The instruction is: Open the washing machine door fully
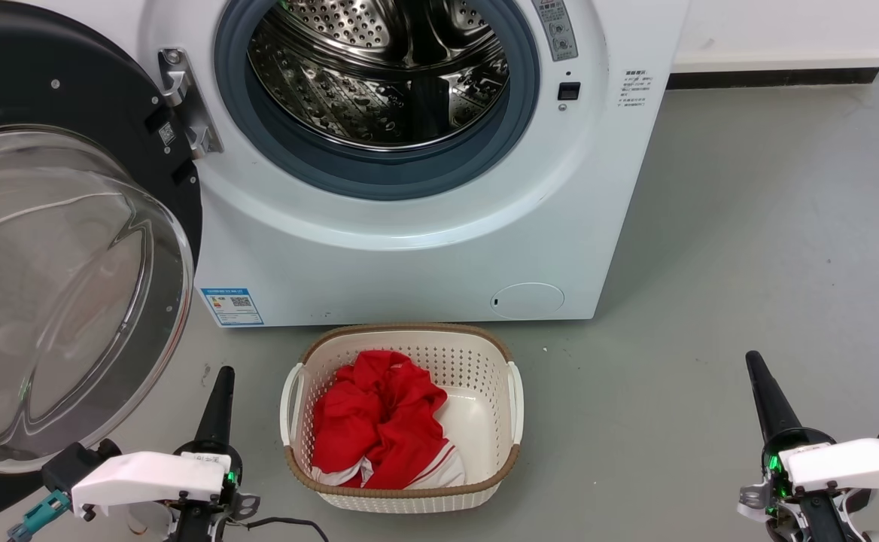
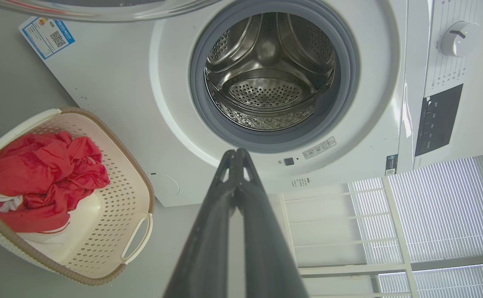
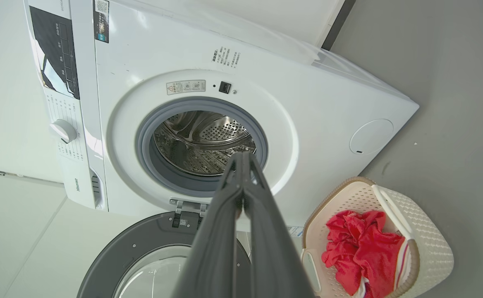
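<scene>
We see the washing machine (image 1: 424,263) as the biggest thing before us, a white front-loader standing on the grey floor (image 1: 748,226) against a pale wall. The washing machine door (image 1: 63,263) is swung out to our left on its metal hinge (image 1: 184,102), well clear of the opening, with its black ring and bulging clear glass bowl turned toward our head camera. The steel drum (image 1: 379,68) lies fully exposed, ringed by the grey-blue gasket (image 1: 379,177). Just in front of the machine on the floor sits a cream perforated basket (image 1: 477,376) with a brown rim, and a red garment (image 1: 379,421) with some white in it is bunched in its left half. Our left gripper (image 1: 224,374) is low on our left, between the door's glass and the basket, touching neither; in its wrist view its two dark fingers are pressed together and hold nothing. Our right gripper (image 1: 752,357) is low on our right, well apart from the basket, and its fingers likewise meet at the tips, empty. Smaller still, a blue label (image 1: 232,306) and a round flap (image 1: 527,299) mark the machine's lower front, and a dark latch socket (image 1: 569,91) sits right of the opening.
</scene>
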`<state>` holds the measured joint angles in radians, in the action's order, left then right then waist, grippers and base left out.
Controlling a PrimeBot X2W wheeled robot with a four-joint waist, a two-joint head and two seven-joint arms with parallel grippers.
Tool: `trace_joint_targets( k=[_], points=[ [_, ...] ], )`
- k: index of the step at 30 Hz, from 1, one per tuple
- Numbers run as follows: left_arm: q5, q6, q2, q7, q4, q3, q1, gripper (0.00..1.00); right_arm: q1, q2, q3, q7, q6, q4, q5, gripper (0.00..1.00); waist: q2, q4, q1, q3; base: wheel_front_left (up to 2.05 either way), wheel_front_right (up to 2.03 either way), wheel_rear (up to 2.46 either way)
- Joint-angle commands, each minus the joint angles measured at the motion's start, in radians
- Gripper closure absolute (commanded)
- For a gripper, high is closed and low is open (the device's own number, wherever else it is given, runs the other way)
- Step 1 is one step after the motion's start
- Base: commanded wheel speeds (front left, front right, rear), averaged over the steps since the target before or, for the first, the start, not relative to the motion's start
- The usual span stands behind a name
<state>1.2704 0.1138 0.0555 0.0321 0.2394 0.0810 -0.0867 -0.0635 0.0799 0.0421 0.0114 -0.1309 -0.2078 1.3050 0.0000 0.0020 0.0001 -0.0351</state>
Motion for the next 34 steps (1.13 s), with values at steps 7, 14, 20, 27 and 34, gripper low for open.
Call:
trace_joint_targets(
  k=[7, 14, 20, 27, 34],
  points=[
    [0.079, 0.007, 0.0, 0.02, -0.001, 0.011, -0.02, 1.0, -0.026, 0.004, 0.009, 0.018, 0.0, -0.006, 0.08, 1.0, 0.0, 0.0, -0.0001, 0.006, 0.0, 0.0, 0.0],
    [0.138, 0.01, -0.001, 0.034, 0.0, 0.016, -0.022, 1.0, -0.031, 0.003, 0.014, 0.032, 0.0, -0.012, 0.139, 1.0, 0.0, -0.001, -0.0001, 0.011, 0.0, 0.0, 0.0],
    [0.186, 0.012, -0.002, 0.046, 0.002, 0.02, -0.024, 1.0, -0.035, 0.002, 0.02, 0.041, 0.0, -0.018, 0.186, 1.0, 0.0, -0.001, -0.0001, 0.015, 0.0, 0.0, 0.0],
    [0.24, 0.015, -0.004, 0.06, 0.003, 0.026, -0.022, 1.0, -0.042, 0.0, 0.025, 0.053, 0.0, -0.025, 0.238, 1.0, 0.0, -0.001, -0.0001, 0.021, 0.0, 0.0, 0.0],
    [0.29, 0.017, -0.005, 0.072, 0.005, 0.031, -0.024, 1.0, -0.045, -0.002, 0.031, 0.064, 0.0, -0.031, 0.288, 1.0, 0.0, -0.002, -0.0001, 0.026, 0.0, 0.0, 0.0]
  ],
)
